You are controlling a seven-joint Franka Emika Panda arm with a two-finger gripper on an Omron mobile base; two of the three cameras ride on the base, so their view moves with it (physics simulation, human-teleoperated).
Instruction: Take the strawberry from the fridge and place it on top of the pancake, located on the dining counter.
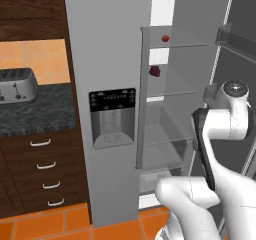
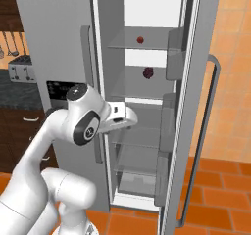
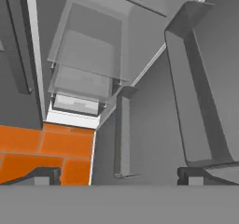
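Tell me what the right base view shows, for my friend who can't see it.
The fridge stands with its right door open, showing glass shelves: a tiny red strawberry on the top one and a darker purple fruit on the shelf below. The robot's white arm reaches toward the shelves from the lower left, well below both fruits. A toaster sits far left.

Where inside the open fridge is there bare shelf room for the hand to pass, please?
The lower glass shelves of the fridge lie bare. Higher up, the strawberry sits on the top shelf and a dark purple fruit on the next; both leave room alongside.
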